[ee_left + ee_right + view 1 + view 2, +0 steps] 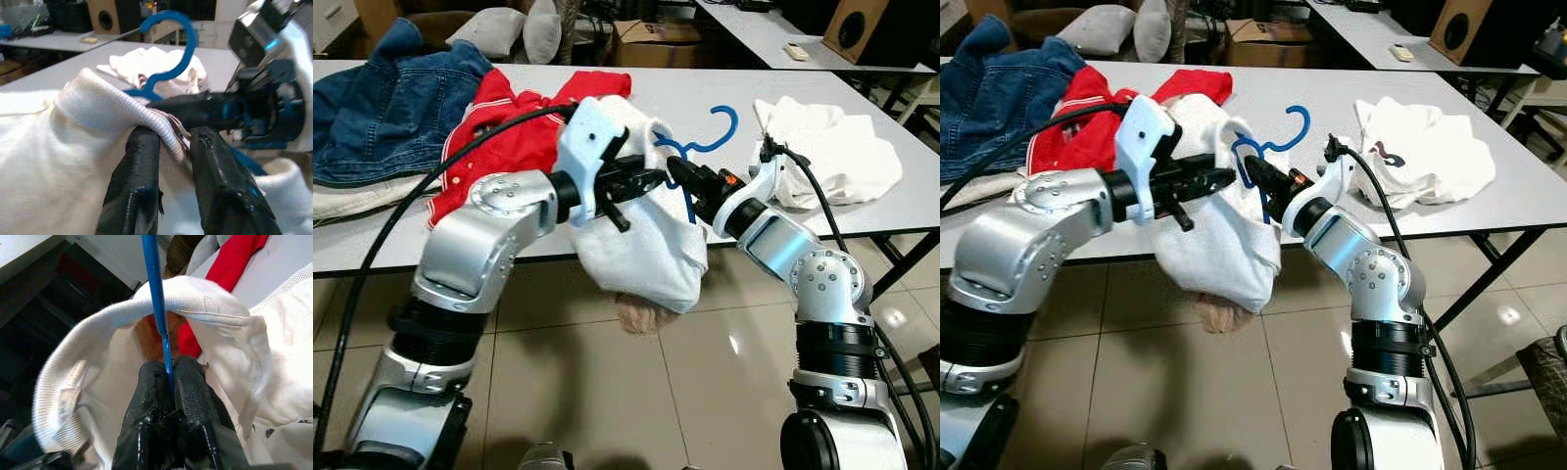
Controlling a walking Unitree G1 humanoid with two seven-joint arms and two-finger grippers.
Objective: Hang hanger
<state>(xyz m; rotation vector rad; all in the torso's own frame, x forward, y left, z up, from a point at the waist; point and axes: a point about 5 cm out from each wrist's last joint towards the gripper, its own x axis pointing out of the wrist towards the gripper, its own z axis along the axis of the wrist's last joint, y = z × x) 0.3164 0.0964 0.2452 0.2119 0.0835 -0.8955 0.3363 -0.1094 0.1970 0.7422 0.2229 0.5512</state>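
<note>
A tiled floor is seen nearest, under the two silver arms, and beyond it a long white table is stretched from left to right. At the table's near edge a white shirt is draped over and hangs toward the floor. Its ribbed collar is pinched between the fingers of the left gripper. The blue hanger is stood up out of the collar opening, its hook raised above the table, and its thin bar is clamped by the right gripper. A red garment and a denim jacket are spread on the far left, a second white garment on the right. Cushions, a cardboard box and a speaker are set further back.
</note>
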